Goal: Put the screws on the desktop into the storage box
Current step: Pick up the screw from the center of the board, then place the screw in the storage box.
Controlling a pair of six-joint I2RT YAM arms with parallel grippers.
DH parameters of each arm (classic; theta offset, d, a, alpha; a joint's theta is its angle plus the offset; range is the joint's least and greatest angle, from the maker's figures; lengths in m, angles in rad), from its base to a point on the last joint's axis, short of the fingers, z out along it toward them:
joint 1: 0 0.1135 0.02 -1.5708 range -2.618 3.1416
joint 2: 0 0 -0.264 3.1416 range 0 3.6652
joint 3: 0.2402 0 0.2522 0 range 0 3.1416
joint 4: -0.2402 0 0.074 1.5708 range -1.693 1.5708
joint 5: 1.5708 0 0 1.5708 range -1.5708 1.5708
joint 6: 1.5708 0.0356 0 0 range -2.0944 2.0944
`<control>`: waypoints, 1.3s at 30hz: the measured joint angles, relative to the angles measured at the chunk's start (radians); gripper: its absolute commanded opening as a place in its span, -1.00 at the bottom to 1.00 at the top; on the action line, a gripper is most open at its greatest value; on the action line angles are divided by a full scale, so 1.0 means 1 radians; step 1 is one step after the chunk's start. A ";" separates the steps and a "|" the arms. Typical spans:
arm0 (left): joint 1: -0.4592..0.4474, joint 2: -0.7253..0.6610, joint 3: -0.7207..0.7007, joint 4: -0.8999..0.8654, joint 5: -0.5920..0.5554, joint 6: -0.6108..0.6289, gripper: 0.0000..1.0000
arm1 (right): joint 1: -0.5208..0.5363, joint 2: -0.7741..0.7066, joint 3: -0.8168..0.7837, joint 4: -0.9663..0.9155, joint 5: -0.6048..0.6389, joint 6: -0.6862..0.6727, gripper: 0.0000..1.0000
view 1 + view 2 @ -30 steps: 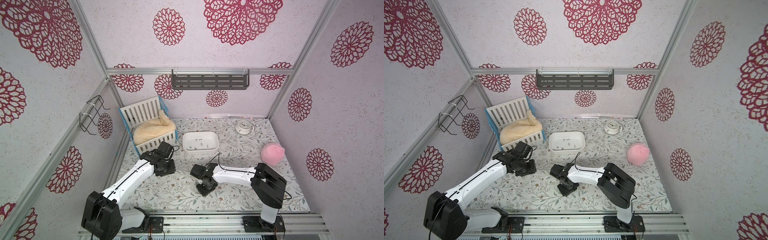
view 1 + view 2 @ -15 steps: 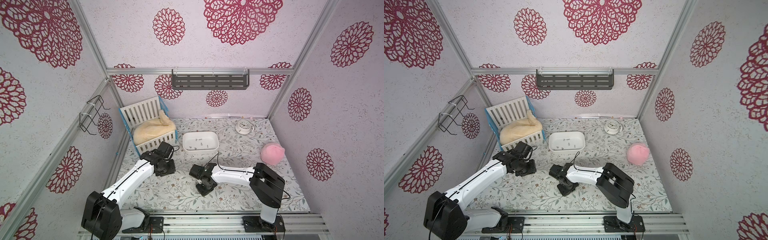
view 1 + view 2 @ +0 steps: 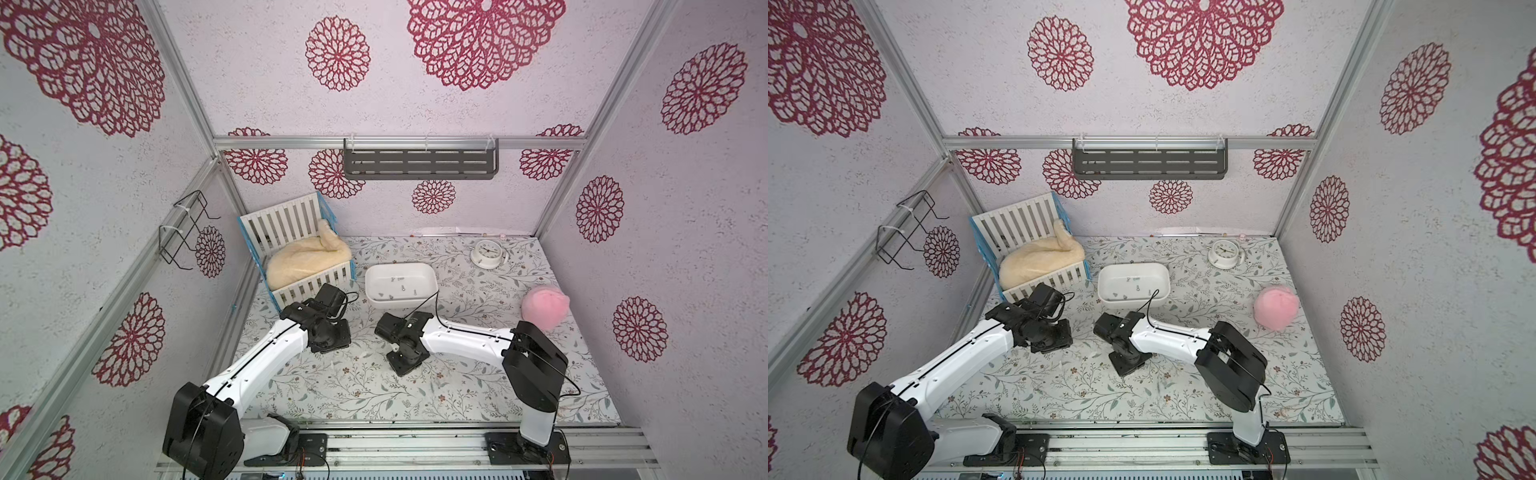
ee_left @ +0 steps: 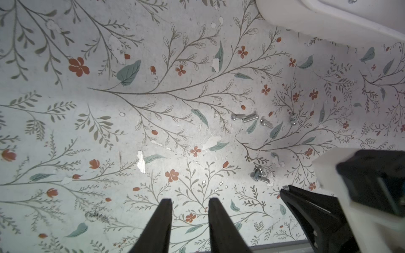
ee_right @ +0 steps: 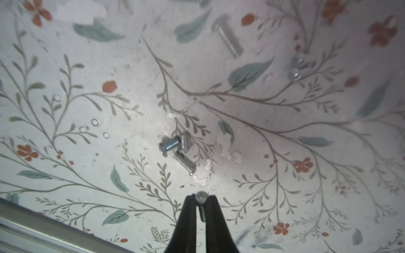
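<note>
One small silver metal screw sits pinched at the very tips of the right jaws, head outward, shaft running back between them. The jaws are closed down to the width of that shaft. Whether the tips touch the white worktop, printed with grey-green vines and brown-red flowers, cannot be told from the wrist view.

Just beyond the held piece lies a cluster of three loose screws, touching one another. Farther out, a single screw and a close pair lie apart on the print.

The left jaws hang over the worktop beside this area, set narrow with a clear gap and nothing between them.

Beyond both arms stands the plain white shallow plastic storage box with rounded corners, upright and open. Several deposited screws lie on its floor in both top views.

Assessment: the pick is made and the carry is the step in hand. The next move calls for a lift clear of the worktop, travel over the near wall of the box, and release only once above its floor. The grip is by the tips alone, so a jolt could lose the piece. At least six pieces remain to be collected.
</note>
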 measured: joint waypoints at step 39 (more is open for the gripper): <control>0.000 -0.068 -0.021 -0.005 -0.004 -0.019 -0.31 | -0.460 0.664 1.132 -0.253 0.156 0.119 -1.00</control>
